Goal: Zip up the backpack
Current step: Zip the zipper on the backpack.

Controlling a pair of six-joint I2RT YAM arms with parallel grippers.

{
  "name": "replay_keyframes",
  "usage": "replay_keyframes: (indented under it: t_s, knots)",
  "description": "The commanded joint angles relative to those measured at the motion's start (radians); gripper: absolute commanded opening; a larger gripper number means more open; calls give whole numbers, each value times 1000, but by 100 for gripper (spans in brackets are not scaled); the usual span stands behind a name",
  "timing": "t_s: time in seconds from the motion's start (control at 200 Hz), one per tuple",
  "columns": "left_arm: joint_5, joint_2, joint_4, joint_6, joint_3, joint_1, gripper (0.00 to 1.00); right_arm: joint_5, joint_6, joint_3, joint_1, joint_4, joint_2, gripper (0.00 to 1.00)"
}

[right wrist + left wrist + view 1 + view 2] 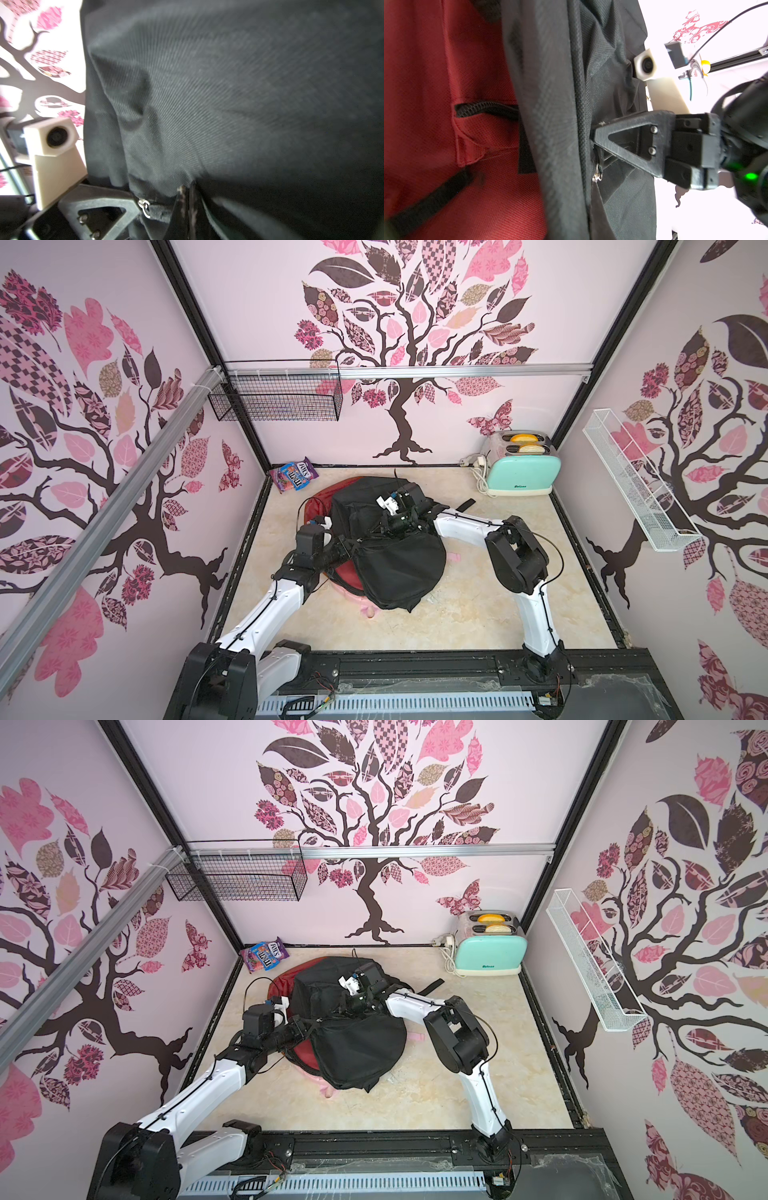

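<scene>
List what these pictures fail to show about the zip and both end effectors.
- Zip: in both top views, folds of the backpack hide how far it is closed.
- Left end effector: in both top views, tips hard to tell from the black backpack; right wrist view shows one finger.
- Right end effector: right wrist view, tips sunk in blurred cloth; pull or fabric, cannot tell.
- Pink thing: top views, mostly under the backpack.

Right tool (593,137) against black backpack (550,104), beside silver zipper pull (597,176).
</scene>
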Motion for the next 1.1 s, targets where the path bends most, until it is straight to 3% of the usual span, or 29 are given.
replay_keyframes:
  t_s: [0.0, 1.095]
  knots:
    - [-24, -15, -11, 24, 34, -1, 0, 103, -101, -10, -5, -127, -39, 0]
    - [-84, -17, -63, 26, 41, 11, 0, 266, -207, -105, -112, -270, -175, 0]
